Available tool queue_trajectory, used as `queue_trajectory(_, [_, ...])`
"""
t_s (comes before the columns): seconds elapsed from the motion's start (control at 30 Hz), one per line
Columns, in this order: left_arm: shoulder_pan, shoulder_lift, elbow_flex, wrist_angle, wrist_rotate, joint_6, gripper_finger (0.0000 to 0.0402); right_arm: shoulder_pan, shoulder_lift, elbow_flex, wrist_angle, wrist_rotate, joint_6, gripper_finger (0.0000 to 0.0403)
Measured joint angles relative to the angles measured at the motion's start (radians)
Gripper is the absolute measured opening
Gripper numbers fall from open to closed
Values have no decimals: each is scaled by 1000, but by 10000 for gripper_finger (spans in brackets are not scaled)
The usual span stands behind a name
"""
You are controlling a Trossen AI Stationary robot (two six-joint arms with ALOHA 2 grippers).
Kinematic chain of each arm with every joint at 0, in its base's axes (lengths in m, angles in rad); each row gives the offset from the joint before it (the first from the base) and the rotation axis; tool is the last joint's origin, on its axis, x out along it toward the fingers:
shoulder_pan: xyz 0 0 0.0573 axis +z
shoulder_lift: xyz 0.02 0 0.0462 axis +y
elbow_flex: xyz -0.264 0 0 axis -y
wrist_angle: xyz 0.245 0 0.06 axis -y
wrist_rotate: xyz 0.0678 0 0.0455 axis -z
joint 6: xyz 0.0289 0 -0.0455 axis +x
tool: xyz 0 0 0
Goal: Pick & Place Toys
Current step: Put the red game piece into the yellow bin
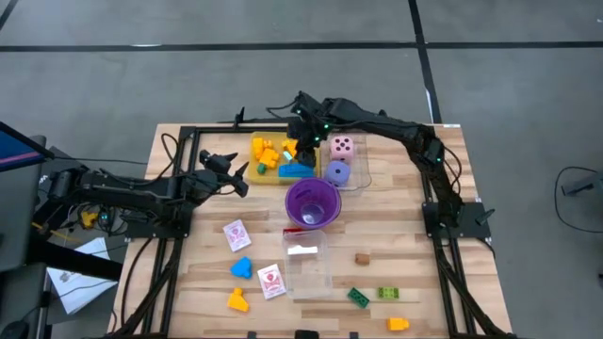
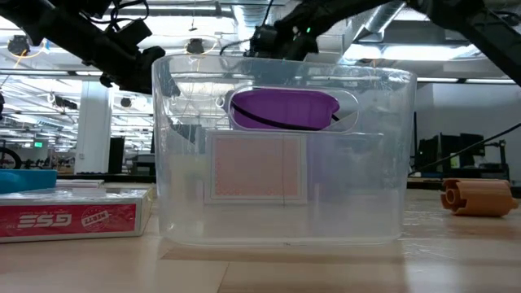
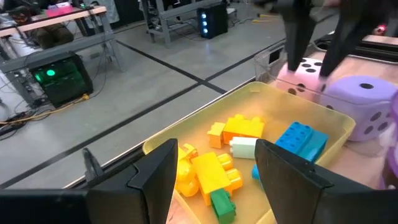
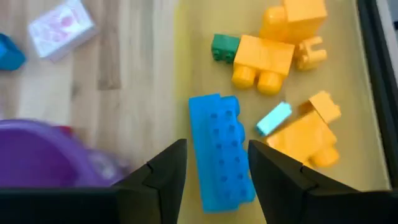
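The clear tray (image 2: 281, 155) fills the low view, standing on the near middle of the counter (image 1: 396, 235), with a card leaning inside it. Beyond it, toward the far side, stands the purple cup (image 1: 312, 202), and behind that the yellow tray (image 1: 275, 176) with a second clear tray (image 1: 358, 169) on its right, holding the pink die (image 1: 342, 146) and the purple die (image 1: 337, 172).

The right gripper (image 1: 306, 143) hangs over the yellow tray, its jaws parted and holding nothing, well above the blue brick (image 4: 221, 149) without visibly touching it. Around that brick in the tray lie yellow and orange bricks (image 4: 273, 59), a small green piece (image 4: 224, 46) and a light blue piece (image 4: 273, 118).

The left gripper (image 1: 236, 169) waits just left of the yellow tray, jaws released and empty.

Loose on the near counter: two white-red cards (image 1: 236, 234) and (image 1: 271, 281), a blue piece (image 1: 242, 268), an orange brick (image 1: 236, 300), a brown piece (image 1: 362, 258), two green bricks (image 1: 358, 298) and (image 1: 388, 293), and another orange brick (image 1: 398, 323).
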Motion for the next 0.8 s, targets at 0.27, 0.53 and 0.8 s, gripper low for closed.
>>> queue_trajectory(0.27, [0, 0, 0, 1, 29, 1, 209, 26, -145, -22, -184, -1, 22, 148])
queue_trajectory(0.53, [0, 0, 0, 1, 48, 3, 209, 74, -414, -318, -40, 4, 145, 131])
queue_trajectory(0.8, [0, 0, 0, 1, 64, 3, 209, 200, -760, -785, 283, 132, 361, 128])
